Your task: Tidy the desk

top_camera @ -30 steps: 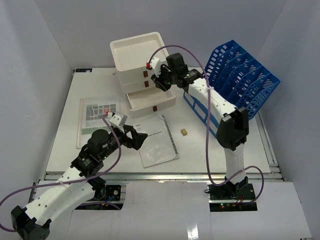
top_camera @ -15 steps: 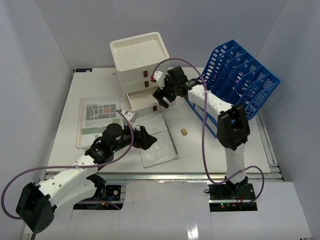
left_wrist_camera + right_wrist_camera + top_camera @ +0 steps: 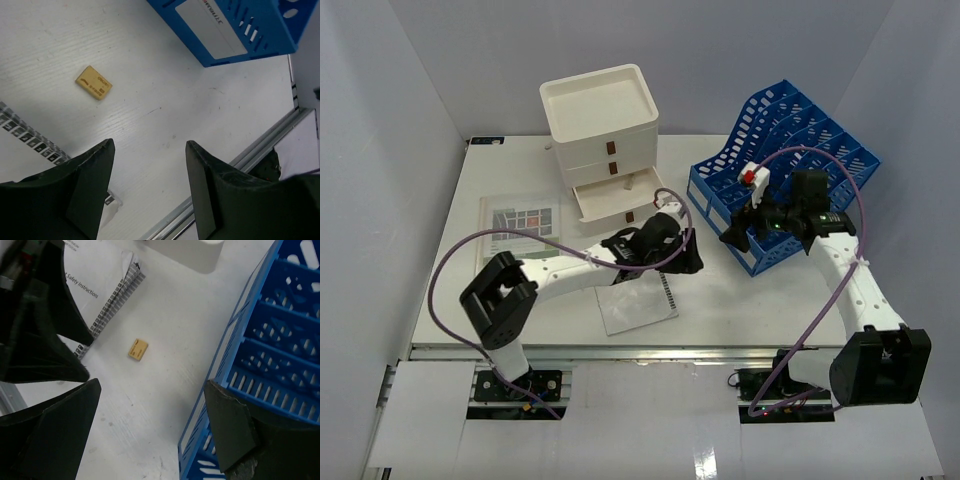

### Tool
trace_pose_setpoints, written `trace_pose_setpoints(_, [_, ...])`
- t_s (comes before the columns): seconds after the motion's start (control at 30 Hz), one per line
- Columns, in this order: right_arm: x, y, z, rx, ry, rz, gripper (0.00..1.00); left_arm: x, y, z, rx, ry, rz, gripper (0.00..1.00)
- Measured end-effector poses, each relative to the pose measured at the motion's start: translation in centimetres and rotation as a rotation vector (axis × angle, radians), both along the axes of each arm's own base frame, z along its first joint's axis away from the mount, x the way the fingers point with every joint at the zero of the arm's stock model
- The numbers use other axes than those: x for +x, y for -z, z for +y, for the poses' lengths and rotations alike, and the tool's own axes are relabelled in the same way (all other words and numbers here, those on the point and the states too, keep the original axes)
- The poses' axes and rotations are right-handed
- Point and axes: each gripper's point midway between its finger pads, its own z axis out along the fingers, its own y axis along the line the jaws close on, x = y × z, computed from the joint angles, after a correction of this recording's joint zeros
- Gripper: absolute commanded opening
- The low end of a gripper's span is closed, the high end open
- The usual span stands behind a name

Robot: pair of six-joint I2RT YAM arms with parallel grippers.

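1. The worktop [image 3: 455, 250] spans the view and carries every item. A leaflet [image 3: 518, 225] lies at its left.
2. The drawer box [image 3: 603, 130] stands at the rear centre with one drawer [image 3: 610, 200] pulled out.
3. The left arm reaches across a spiral-bound manual [image 3: 638, 305]. The left fingers [image 3: 90, 190] stand moderately apart with nothing between them. A small tan block [image 3: 93, 82], possibly an eraser, lies just ahead of them; its print is too small to read.
4. The right fingers [image 3: 235, 430] are spread wide and empty, close beside the blue file rack [image 3: 790, 170].

Hazards:
- Both sets of fingers point at the same patch of worktop, so moving both at once risks a collision.
- The block is low and flat. A slightly offset approach would push it away or trap the manual's edge.
- A sweep of the left forearm could catch the projecting drawer.
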Motion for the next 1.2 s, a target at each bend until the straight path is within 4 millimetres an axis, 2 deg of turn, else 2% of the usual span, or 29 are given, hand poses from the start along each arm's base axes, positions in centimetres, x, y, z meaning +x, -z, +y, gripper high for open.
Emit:
trace_pose_setpoints(0.07, [-1.0, 0.8, -1.0, 0.013, 0.023, 0.022, 0.9, 0.3, 1.4, -1.2, 0.049, -0.051, 0.045, 0.75])
trace_pose_setpoints(0.17, [-1.9, 1.2, -1.5, 0.034, 0.028, 0.024, 0.9, 1.1, 3.8, -2.3, 0.154, -0.153, 0.105, 0.75])
trace_pose_setpoints(0.37, [-2.5, 0.6, -1.6, 0.073, 0.015, 0.003, 0.9, 2.8, 7.2, -2.0, 0.316, -0.332, 0.177, 0.72])
trace_pose_setpoints(0.5, [-2.8, 0.6, -1.4, 0.09, 0.0, 0.01, 0.9, 3.2, 9.3, -1.2, 0.395, -0.389, 0.208, 0.67])
trace_pose_setpoints(0.7, [-3.0, 0.0, -1.5, 0.108, -0.005, -0.009, 0.9, 4.7, 9.6, -2.3, 0.424, -0.423, 0.193, 0.56])
trace_pose_setpoints(0.87, [-3.1, 0.2, -1.9, 0.116, 0.005, -0.003, 0.9, 5.2, 9.9, -1.9, 0.452, -0.444, 0.189, 0.28])
trace_pose_setpoints(0.93, [-3.1, 0.2, -1.8, 0.119, 0.002, -0.003, 0.9, 5.3, 9.9, -1.7, 0.457, -0.448, 0.189, 0.22])
trace_pose_setpoints(1.03, [-3.1, 0.1, -1.8, 0.121, 0.0, -0.003, 0.9, 5.3, 9.9, -1.7, 0.457, -0.451, 0.185, 0.17])
trace_pose_setpoints(1.2, [-3.1, 0.1, -1.8, 0.122, -0.003, -0.004, 0.9, 5.4, 9.7, -1.3, 0.464, -0.445, 0.164, 0.14])
